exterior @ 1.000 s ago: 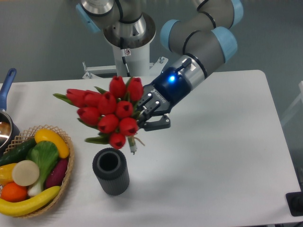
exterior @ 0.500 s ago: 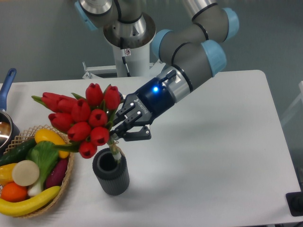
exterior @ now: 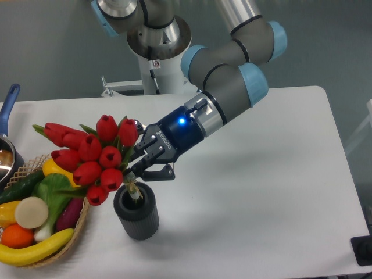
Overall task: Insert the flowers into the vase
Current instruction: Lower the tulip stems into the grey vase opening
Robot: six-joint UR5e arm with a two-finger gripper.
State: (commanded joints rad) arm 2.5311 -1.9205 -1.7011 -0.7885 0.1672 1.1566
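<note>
The flowers are a bunch of red tulip buds with green leaves, tilted to the left. Their stems reach down into the round opening of the dark grey ribbed vase, which stands upright on the white table. My gripper is shut on the stems just above the vase's rim, coming in from the upper right. The buds hang out over the left side of the vase and partly over the basket.
A wicker basket of plastic fruit and vegetables sits at the left, close to the vase. A pot with a blue handle is at the left edge. The arm's base stands at the back of the table.
My gripper has carried the flowers down and to the left. The stem ends have gone from beside the vase's rim into its opening.
</note>
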